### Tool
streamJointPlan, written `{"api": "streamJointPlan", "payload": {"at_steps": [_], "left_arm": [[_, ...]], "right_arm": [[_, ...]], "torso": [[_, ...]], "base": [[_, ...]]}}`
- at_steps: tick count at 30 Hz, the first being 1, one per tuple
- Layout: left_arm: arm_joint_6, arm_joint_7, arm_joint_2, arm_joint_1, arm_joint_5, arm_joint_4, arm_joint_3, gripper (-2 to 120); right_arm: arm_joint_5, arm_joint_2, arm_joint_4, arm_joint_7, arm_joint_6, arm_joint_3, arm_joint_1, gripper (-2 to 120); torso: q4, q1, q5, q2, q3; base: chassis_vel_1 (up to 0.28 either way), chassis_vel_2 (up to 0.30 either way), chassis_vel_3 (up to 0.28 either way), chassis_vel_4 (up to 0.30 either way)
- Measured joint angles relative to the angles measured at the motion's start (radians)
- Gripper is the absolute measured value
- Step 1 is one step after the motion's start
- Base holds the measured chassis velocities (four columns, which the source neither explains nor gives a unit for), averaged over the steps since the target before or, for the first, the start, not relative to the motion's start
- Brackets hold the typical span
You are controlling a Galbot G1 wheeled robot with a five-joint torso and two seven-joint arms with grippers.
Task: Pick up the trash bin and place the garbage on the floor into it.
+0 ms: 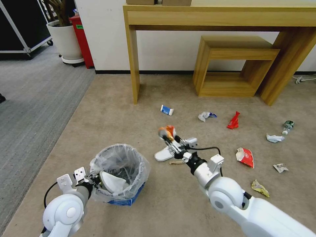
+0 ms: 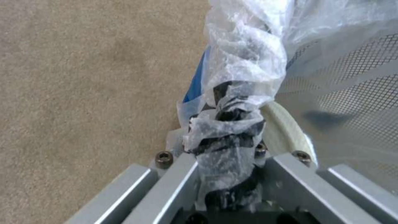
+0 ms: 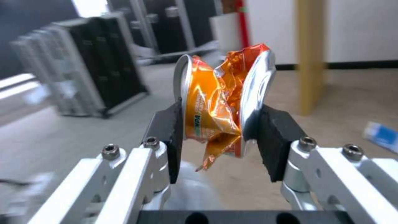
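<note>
The trash bin [image 1: 120,171], blue with a crinkled clear bag over its rim, stands on the beige carpet at the front left. My left gripper [image 1: 95,181] is shut on its near rim, where the bunched bag [image 2: 232,130] sits between the fingers. A white slipper [image 1: 113,182] lies inside the bin. My right gripper [image 1: 167,135] is raised above the floor and shut on a crushed orange can [image 3: 215,105]. Below it lie another white slipper [image 1: 164,154] and a wooden stick [image 1: 176,162]. More garbage lies to the right: a red wrapper [image 1: 233,120], crumpled paper [image 1: 205,116] and a small bottle [image 1: 288,125].
A blue-white pack [image 1: 167,110], a red-white wrapper [image 1: 245,157], white paper scraps [image 1: 275,138] and a yellow wrapper [image 1: 260,188] dot the carpet. A wooden table [image 1: 131,56] and low shelf [image 1: 230,65] stand against the far wall. A plant pot [image 1: 67,41] is at far left.
</note>
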Motion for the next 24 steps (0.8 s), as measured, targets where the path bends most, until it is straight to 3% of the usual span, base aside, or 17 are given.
{"api": "streamJointPlan", "payload": {"at_steps": [11,17,24], "left_arm": [[0.003,-0.005,-0.011,0.000,-0.001,-0.016,-0.001,0],[0.003,-0.005,-0.020,0.010,0.004,-0.028,-0.008,0],[0.003,-0.005,-0.026,0.021,0.009,-0.036,-0.017,0]], "right_arm": [[0.087,0.017,0.021,0.079,-0.088,-0.257,0.194,36],[0.126,0.091,-0.037,0.184,-0.146,-0.416,0.271,36],[0.124,0.172,-0.125,0.247,-0.173,-0.482,0.306,36]], "torso": [[0.0000,0.000,-0.0001,0.000,0.000],[0.0000,0.000,-0.0001,0.000,0.000],[0.0000,0.000,-0.0001,0.000,0.000]], "base": [[0.000,0.000,0.000,0.000],[0.000,0.000,0.000,0.000],[0.000,0.000,0.000,0.000]]}}
